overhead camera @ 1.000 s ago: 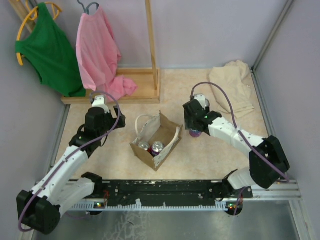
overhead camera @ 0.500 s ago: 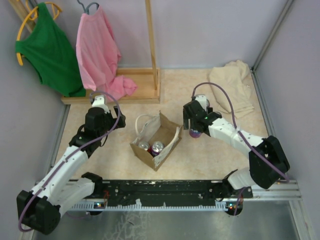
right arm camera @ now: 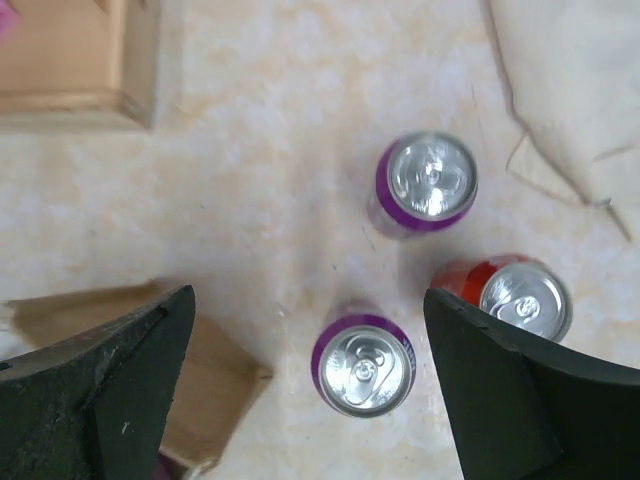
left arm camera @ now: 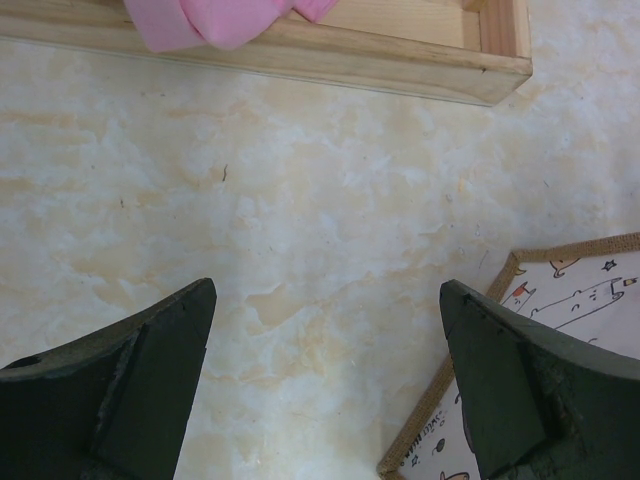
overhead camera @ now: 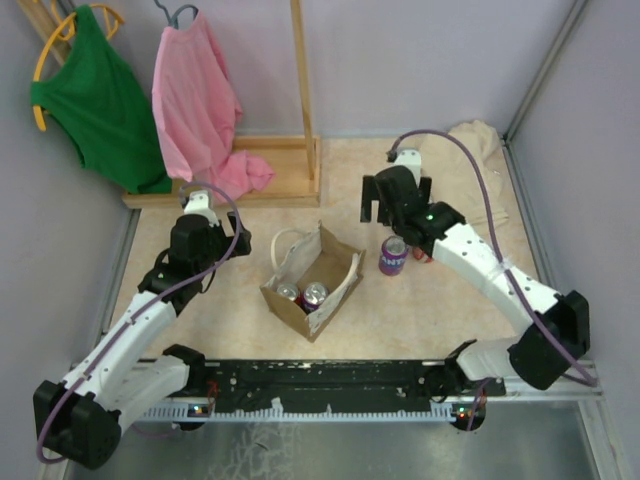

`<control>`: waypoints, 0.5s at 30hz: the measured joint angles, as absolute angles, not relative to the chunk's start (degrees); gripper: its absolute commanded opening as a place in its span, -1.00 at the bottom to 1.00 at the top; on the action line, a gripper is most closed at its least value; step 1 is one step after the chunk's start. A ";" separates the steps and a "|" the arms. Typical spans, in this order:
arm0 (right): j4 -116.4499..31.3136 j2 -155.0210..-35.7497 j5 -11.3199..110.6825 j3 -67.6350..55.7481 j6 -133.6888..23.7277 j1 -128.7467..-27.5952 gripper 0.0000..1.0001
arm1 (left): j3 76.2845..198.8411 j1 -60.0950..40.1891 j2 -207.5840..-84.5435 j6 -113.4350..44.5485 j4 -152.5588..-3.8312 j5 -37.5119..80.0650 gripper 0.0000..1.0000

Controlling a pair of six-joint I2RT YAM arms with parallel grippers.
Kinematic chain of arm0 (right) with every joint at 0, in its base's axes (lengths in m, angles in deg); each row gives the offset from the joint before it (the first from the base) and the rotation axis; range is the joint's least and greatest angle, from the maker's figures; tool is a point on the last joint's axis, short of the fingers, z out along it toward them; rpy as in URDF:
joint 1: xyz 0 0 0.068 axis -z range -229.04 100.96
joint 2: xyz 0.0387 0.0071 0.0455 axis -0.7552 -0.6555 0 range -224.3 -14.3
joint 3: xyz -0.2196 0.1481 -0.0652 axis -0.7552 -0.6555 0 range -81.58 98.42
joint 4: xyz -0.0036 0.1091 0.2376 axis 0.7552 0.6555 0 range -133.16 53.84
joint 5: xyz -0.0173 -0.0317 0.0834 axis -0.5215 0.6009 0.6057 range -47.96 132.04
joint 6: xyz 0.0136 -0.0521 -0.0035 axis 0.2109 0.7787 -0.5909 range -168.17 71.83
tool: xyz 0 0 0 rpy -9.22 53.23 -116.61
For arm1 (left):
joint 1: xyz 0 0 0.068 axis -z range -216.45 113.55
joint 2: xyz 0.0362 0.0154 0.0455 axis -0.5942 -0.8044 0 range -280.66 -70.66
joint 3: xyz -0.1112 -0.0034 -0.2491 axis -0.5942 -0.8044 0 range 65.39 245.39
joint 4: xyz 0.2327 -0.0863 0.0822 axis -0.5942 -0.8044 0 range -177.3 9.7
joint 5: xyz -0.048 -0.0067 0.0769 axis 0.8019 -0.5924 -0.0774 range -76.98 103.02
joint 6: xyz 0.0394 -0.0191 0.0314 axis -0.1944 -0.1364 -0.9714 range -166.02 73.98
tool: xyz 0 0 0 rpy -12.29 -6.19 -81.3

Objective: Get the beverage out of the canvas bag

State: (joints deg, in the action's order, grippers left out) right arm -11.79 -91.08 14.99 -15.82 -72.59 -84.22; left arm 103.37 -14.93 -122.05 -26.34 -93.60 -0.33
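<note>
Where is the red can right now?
In the right wrist view the red can stands on the table outside the canvas bag, next to two purple cans and close to the beige cloth.

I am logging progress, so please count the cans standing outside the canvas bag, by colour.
Purple cans: 2
Red cans: 1
Total outside the canvas bag: 3

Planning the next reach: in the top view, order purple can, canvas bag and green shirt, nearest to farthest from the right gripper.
1. Purple can, close beside the right gripper.
2. Canvas bag, centre, to its left.
3. Green shirt, hanging far left.
</note>
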 measured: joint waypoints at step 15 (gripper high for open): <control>-4.09 -90.73 18.23 2.17 -65.51 -101.45 0.59 | 103.37 -14.93 -122.05 -26.34 -93.60 -0.33 0.99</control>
